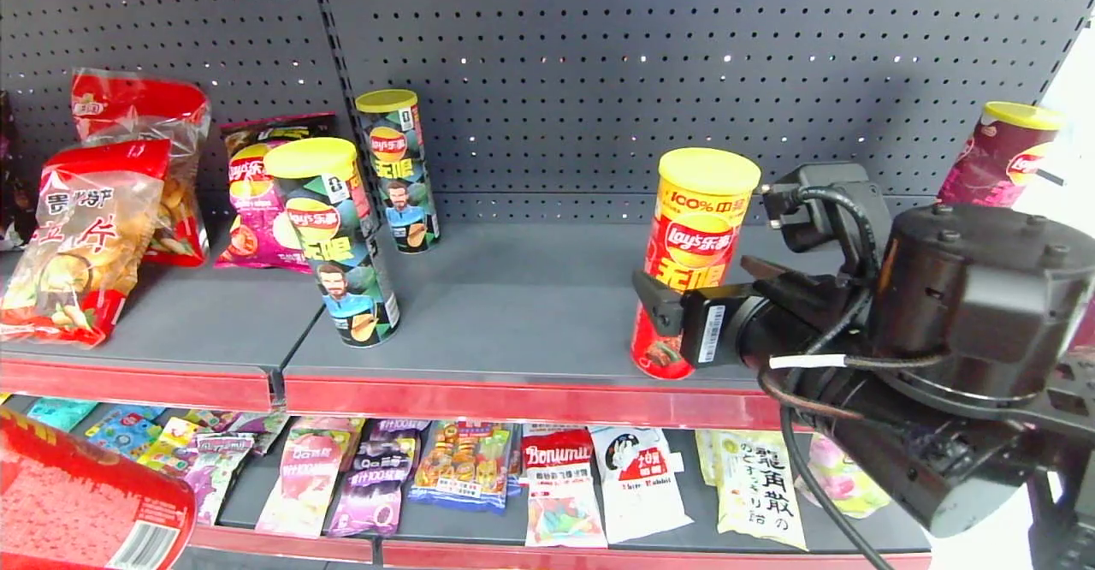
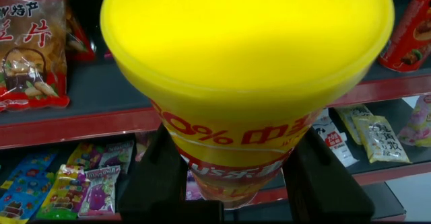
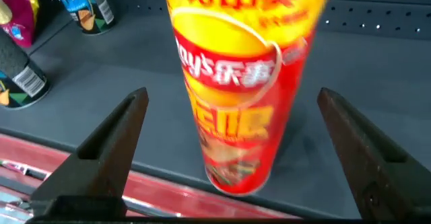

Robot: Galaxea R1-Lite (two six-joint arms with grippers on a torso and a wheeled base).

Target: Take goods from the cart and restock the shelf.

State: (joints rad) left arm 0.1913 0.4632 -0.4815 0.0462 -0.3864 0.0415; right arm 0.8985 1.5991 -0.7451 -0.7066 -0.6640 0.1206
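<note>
1. Right wrist view: the right gripper (image 3: pixel 232 96) is released, its jaws spread wide. The two black wedge fingers (image 3: pixel 111 140) flank the red can on the shelf (image 3: pixel 232 116) with a gap on each side. The head view hides that gap behind the arm.
2. That can (image 1: pixel 697 253) stands upright near the front edge of the shelf (image 1: pixel 513 296), right of centre.
3. Left wrist view: the left gripper (image 2: pixel 232 140) is clenched on a second red can (image 2: pixel 246 49), a dark finger on each side of the body, with the yellow lid toward the camera. In the head view this can (image 1: pixel 77 501) shows as a red cylinder end with a barcode, near and far left, below shelf level.
4. Right arm pose: it comes in from the right, the wrist about level with the can's lower half.
5. Materials: cans are printed cylinders with smooth yellow plastic lids. The shelf is matte grey metal with a red front strip (image 1: pixel 530 399) and a perforated back panel (image 1: pixel 684 56).
6. Other stock: two dark cans (image 1: pixel 338 236) left of centre, crinkly snack bags (image 1: pixel 85 236) far left, flat packets (image 1: pixel 556 476) on the lower tier.
</note>
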